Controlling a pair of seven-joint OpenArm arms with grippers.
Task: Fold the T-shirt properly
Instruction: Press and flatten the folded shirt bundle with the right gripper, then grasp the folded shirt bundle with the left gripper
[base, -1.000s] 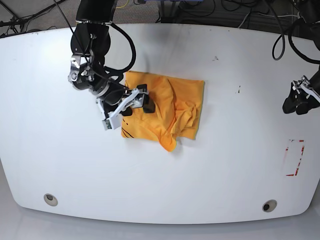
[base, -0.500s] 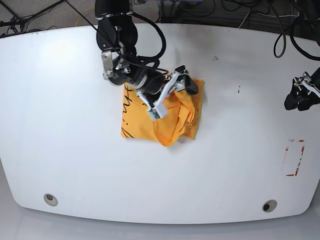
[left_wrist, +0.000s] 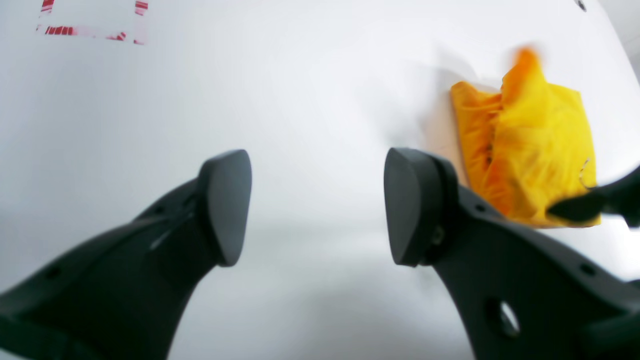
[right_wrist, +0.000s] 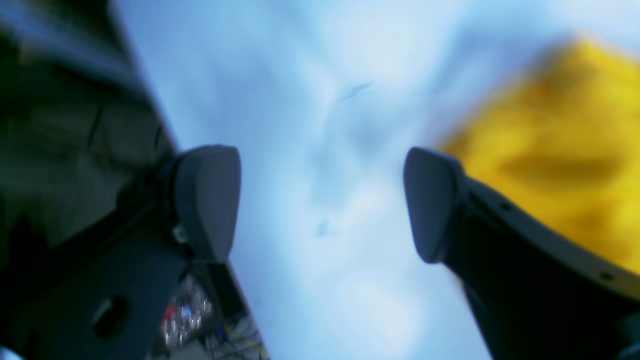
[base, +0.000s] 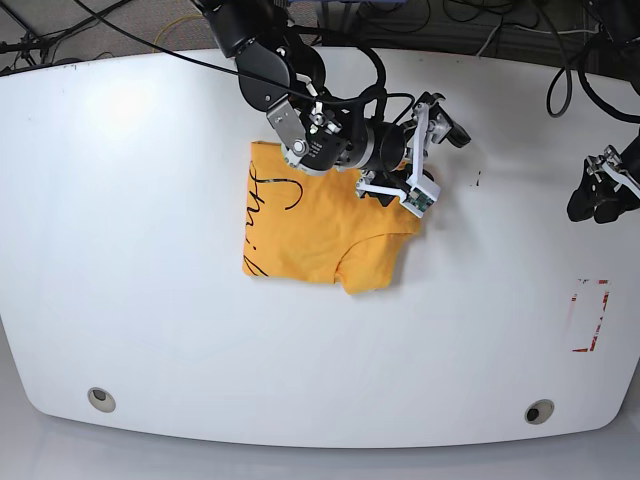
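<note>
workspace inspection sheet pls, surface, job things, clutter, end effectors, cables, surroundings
surface: white table, a red-striped tape outline near its edge, two round fittings near the front edge.
job's things: T-shirt lies partly folded and bunched, black script showing on one side.
clutter: nothing seen.
end effectors: right end effector open, raised just past the shirt's edge, holding nothing; left end effector open, empty, well away from the shirt.
cables: black cables loop along the right arm and hang at the table's far corner.
surroundings: dark floor with more cables behind the table.
</note>
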